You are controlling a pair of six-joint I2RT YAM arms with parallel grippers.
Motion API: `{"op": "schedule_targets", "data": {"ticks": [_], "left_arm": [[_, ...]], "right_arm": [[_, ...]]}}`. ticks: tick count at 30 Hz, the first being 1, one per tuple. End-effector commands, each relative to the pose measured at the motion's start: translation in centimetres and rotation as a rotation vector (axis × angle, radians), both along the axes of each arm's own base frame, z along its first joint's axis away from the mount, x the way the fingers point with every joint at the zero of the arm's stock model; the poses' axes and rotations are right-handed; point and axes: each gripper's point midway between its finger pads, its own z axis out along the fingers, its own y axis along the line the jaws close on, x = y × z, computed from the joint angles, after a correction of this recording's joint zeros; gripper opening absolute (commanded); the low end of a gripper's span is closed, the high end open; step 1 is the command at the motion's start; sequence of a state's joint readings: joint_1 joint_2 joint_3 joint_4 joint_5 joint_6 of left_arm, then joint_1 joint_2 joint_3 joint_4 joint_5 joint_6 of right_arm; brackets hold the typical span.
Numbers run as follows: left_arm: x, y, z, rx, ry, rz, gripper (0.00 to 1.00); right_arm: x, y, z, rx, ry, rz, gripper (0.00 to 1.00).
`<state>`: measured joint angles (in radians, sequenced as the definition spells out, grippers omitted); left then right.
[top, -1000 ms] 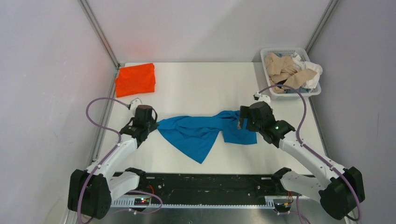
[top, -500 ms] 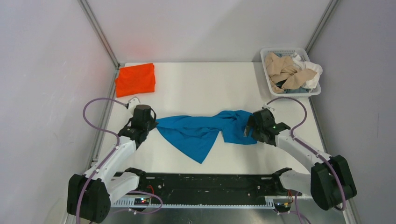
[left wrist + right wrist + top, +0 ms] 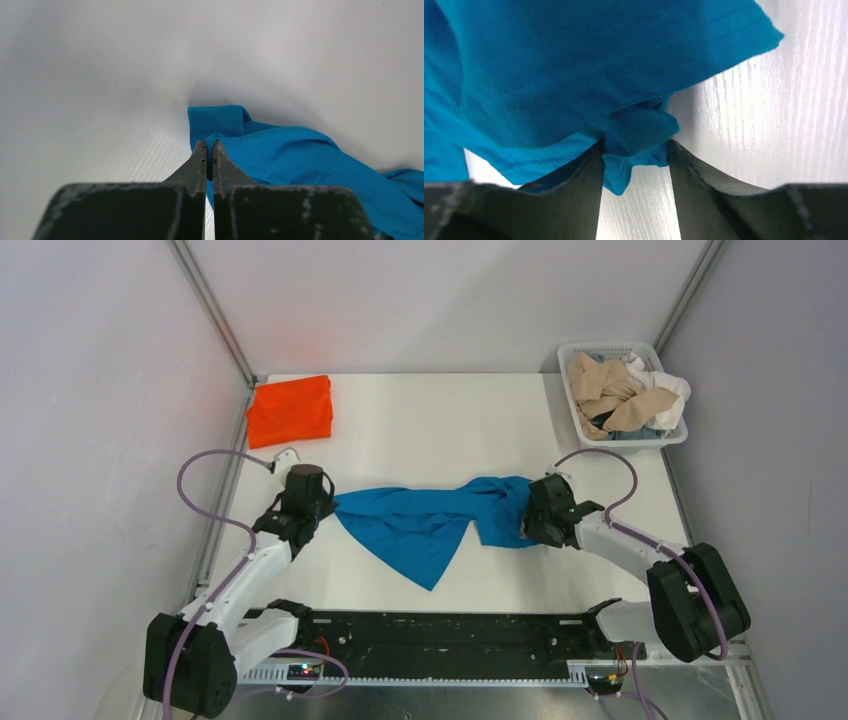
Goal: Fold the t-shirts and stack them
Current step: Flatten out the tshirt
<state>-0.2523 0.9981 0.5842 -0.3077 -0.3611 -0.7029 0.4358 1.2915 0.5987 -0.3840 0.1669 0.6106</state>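
A bright blue t-shirt (image 3: 420, 525) lies crumpled and stretched sideways across the table's middle. My left gripper (image 3: 330, 506) is shut on its left corner; in the left wrist view the fingertips (image 3: 200, 152) pinch a fold of the blue t-shirt (image 3: 300, 155). My right gripper (image 3: 527, 522) sits low at the shirt's right end. In the right wrist view its jaws stand half apart around my right gripper's (image 3: 636, 150) bunched fold of the blue t-shirt (image 3: 599, 60). A folded orange t-shirt (image 3: 290, 410) lies at the back left. Beige t-shirts (image 3: 610, 390) and a white t-shirt (image 3: 668, 387) are heaped in the basket.
The white lattice basket (image 3: 610, 346) stands at the back right corner. Metal frame posts rise at the back left and back right, with walls close on both sides. A black rail with the arm bases (image 3: 450, 640) runs along the near edge.
My right arm has swung down and in toward the shirt's right end, and its jaws have narrowed from wide open around a fold. The left gripper has stayed put, holding the left corner.
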Motion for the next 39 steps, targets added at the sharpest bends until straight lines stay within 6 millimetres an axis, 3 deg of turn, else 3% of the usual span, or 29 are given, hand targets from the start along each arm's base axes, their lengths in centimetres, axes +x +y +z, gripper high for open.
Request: {"op": "schedule_targets", "data": {"ticks": [1,4,7,11,14,15,18,19,20,21,23,24,25,29,34,39], "left_arm": [[0.3,0.8,1.2,0.008,-0.066,0.039,0.0],[0.3,0.9,1.6,0.01,-0.078,0.038,0.0],[0.3,0.9,2.7,0.004,-0.116,0.038,0.0],[0.6,0.9,5.8,-0.013,-0.206,0.035,0.0],[0.7,0.7,9.0,-0.03,-0.292,0.02,0.0],[0.6,0.7,11.1,-0.041,-0.346,0.014,0.0],[0.0,0.6,15.9,-0.062,-0.467,-0.009,0.0],[-0.6,0.7,18.8,-0.069,-0.538,-0.015,0.0],[-1.3,0.9,20.7,-0.075,-0.589,-0.016,0.0],[-2.0,1.1,23.2,-0.079,-0.643,-0.016,0.0],[-3.9,1.5,27.7,-0.095,-0.755,-0.022,0.0],[-5.1,1.8,29.5,-0.105,-0.807,-0.025,0.0],[-6.4,2.1,32.1,-0.115,-0.872,-0.025,0.0],[-12.5,3.5,39.4,-0.159,-1.091,-0.022,0.0],[-19.7,4.0,46.0,-0.172,-1.293,-0.102,0.0],[-24.4,3.8,49.4,-0.175,-1.399,-0.18,0.0]], "right_arm": [[0.1,0.4,-0.9,-0.008,0.012,-0.018,0.48],[0.5,0.3,-0.5,-0.03,-0.013,-0.029,0.22],[0.9,-0.3,2.1,-0.07,-0.087,-0.039,0.0],[1.1,-1.6,9.4,-0.078,-0.273,-0.058,0.0],[1.2,-2.1,17.0,0.035,-0.492,-0.077,0.0],[1.1,-2.5,18.4,0.05,-0.529,-0.08,0.0],[0.4,-3.5,25.7,0.132,-0.715,-0.091,0.0],[0.2,-3.8,27.0,0.131,-0.748,-0.084,0.0],[-0.4,-4.2,29.9,0.156,-0.817,-0.087,0.0],[-0.7,-4.3,31.4,0.158,-0.851,-0.072,0.0],[-2.1,-4.7,37.1,0.203,-0.982,-0.047,0.0],[-2.6,-4.8,38.7,0.209,-1.022,-0.033,0.0],[-3.5,-5.0,41.4,0.236,-1.085,-0.027,0.0],[-6.9,-4.4,48.7,0.34,-1.254,0.082,0.0],[-12.6,-2.3,55.0,0.486,-1.404,0.318,0.0],[-18.4,-2.5,60.9,0.566,-1.545,0.445,0.0]]}}
